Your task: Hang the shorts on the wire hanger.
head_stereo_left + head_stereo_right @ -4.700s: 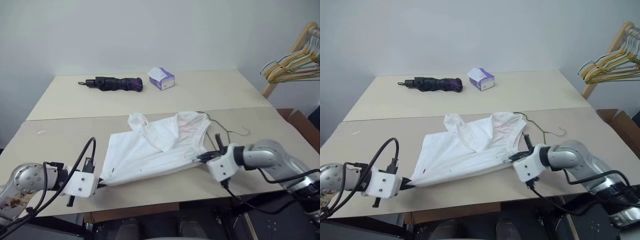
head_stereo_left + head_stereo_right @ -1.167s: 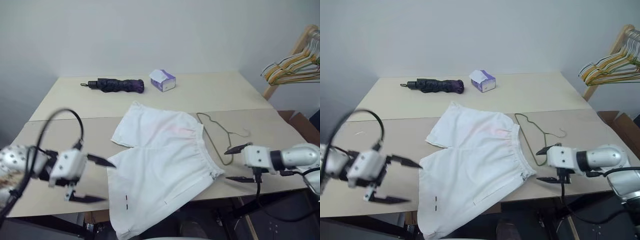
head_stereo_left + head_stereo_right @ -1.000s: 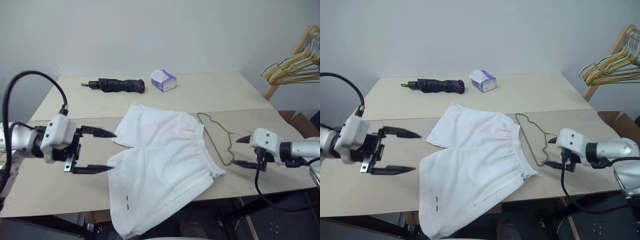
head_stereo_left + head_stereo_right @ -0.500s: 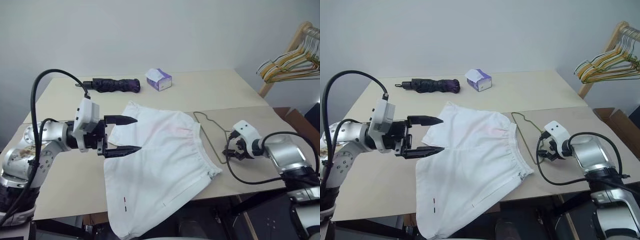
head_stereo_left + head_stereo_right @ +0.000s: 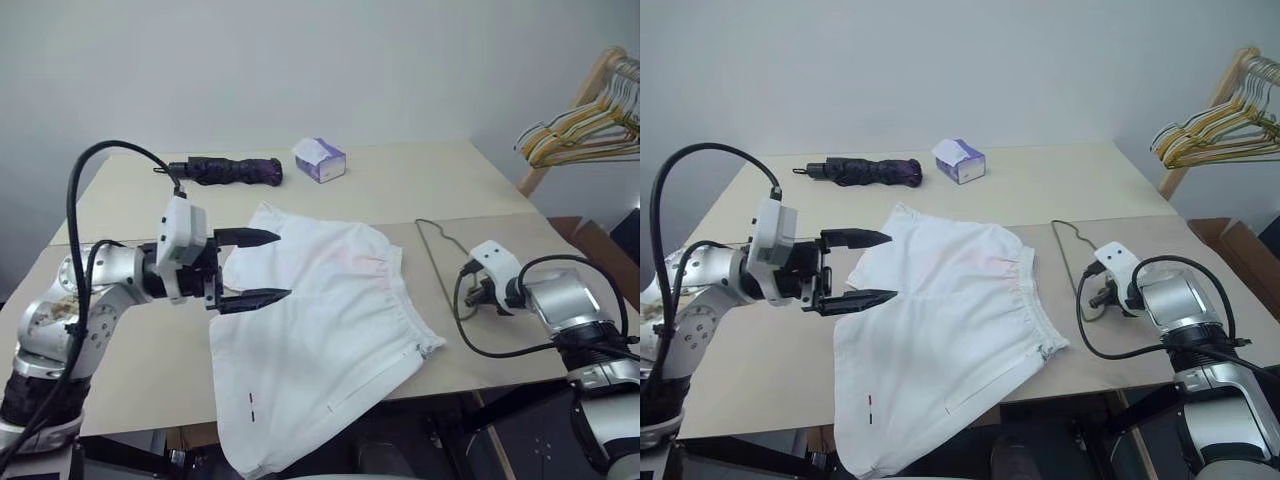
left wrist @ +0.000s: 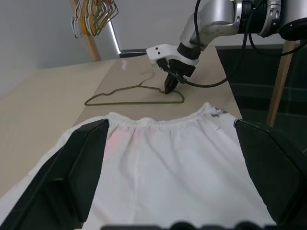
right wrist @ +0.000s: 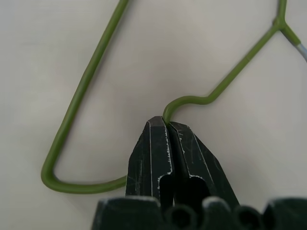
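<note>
Olive wire hanger [image 7: 81,91] lengthwise beside shorts [image 5: 320,330], clamped in right pincer [image 7: 168,125]; left pincer [image 5: 268,266] agape.

lab — bare tables [image 5: 480,185], blank wall [image 5: 300,60]

A pale beige tabletop [image 5: 130,340] carries everything, and a seam runs across it between a far half and a near half. On the far half lie a folded dark umbrella [image 5: 222,170] and, just to its right, a small purple-and-white tissue box [image 5: 320,159]. On the near half, white shorts [image 5: 320,330] lie spread flat, with one leg hanging over the front edge. Just beside the gathered waistband, to the right, a thin olive wire hanger [image 5: 440,262] lies flat on the tabletop.
</note>
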Action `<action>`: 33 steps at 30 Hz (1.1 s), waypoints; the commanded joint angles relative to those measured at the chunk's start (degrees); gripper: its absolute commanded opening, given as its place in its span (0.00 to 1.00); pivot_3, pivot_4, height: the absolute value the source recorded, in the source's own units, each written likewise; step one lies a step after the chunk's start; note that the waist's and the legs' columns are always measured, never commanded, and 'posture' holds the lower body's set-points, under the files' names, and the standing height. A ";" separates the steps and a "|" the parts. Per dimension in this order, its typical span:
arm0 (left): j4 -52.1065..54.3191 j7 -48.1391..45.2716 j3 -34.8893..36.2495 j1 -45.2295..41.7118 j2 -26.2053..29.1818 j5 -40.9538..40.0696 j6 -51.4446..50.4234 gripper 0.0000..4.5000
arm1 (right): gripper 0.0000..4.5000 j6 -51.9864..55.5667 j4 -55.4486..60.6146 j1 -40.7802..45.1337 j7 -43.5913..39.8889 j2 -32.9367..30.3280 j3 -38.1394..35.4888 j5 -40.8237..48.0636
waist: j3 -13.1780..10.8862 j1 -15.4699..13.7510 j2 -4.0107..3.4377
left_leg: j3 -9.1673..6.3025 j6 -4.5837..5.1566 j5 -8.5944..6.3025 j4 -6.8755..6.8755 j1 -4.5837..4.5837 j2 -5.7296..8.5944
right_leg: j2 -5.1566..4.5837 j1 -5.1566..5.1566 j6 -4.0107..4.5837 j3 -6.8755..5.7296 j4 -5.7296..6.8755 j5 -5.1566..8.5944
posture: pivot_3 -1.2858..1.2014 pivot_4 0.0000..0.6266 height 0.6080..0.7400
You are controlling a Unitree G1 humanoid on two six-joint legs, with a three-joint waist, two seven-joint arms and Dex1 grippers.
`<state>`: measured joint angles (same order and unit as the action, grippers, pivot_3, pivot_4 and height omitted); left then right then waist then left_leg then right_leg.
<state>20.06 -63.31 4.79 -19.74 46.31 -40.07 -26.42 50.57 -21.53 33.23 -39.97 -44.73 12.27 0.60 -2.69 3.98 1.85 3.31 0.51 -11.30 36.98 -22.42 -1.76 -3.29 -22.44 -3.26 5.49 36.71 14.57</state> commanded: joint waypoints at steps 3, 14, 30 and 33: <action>-3.86 4.09 -1.52 -4.95 -4.34 5.04 2.97 1.00 | 0.01 -19.86 1.76 -0.71 7.98 -4.47 -2.01 -7.19 | -0.01 0.06 -0.02 | 0.00 0.00 0.00 0.00 -0.03 0.04 | -0.01 -0.05 -0.04 0.01 0.01 -0.02 | 0.50 0.00 1.00; -20.42 7.94 -0.72 -20.44 -9.00 6.67 -2.34 1.00 | 0.01 -88.00 -10.52 4.79 35.13 -11.13 7.36 -35.53 | 0.00 3.42 0.00 | -0.02 0.00 0.00 0.00 -0.09 0.06 | 0.01 -0.10 -0.17 0.08 0.01 -0.07 | 0.48 0.00 1.00; -34.65 -9.17 -16.79 -26.95 -7.58 21.11 0.56 1.00 | 0.01 -105.17 -17.84 22.90 66.39 -9.11 19.40 -64.94 | -0.01 6.57 0.00 | -0.19 0.01 0.02 -0.01 -0.13 0.11 | -0.04 -0.14 0.04 0.16 0.05 -0.23 | 0.48 0.00 1.00; -34.40 -11.59 -18.46 -26.58 -7.85 22.34 0.40 1.00 | 0.01 -104.96 -18.45 23.54 66.13 -8.79 19.64 -65.20 | -0.01 6.58 0.00 | -0.23 0.02 0.02 0.00 -0.14 0.10 | -0.03 -0.14 0.09 0.16 0.05 -0.26 | 0.47 0.00 1.00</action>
<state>-14.81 -73.43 -13.37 -44.64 38.04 -18.39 -26.46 -54.33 -39.70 55.22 25.20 -53.23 32.81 -64.64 -2.69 10.56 1.85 3.08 0.52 -11.28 36.97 -22.56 -1.67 -3.32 -22.57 -3.14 5.65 36.75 14.30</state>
